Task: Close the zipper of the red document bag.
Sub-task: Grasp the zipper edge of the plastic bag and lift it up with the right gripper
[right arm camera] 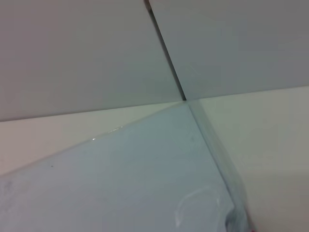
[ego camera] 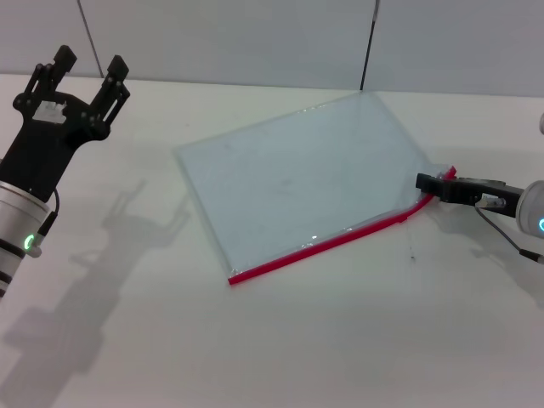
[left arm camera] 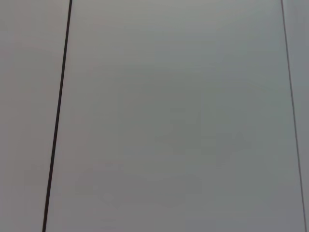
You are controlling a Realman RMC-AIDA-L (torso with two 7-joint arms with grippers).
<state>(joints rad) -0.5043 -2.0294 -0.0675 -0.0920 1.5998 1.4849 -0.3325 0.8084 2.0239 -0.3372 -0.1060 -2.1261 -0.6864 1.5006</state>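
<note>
The red document bag (ego camera: 297, 174) lies flat on the white table, a clear bluish pouch. Its zipper (ego camera: 323, 245) is a red strip along the near long edge, curving upward at its right end. My right gripper (ego camera: 430, 184) reaches in low from the right and is partly open around that kinked right end of the zipper. In the right wrist view the bag (right arm camera: 135, 179) fills the lower part, with a sliver of the red zipper (right arm camera: 251, 227) at the corner. My left gripper (ego camera: 85, 72) is raised at the far left, open and holding nothing, well away from the bag.
The white table (ego camera: 280, 348) spreads bare in front of the bag and to its left. A grey wall (ego camera: 255, 34) with dark seams stands behind it. The left wrist view holds only a wall panel (left arm camera: 169, 121).
</note>
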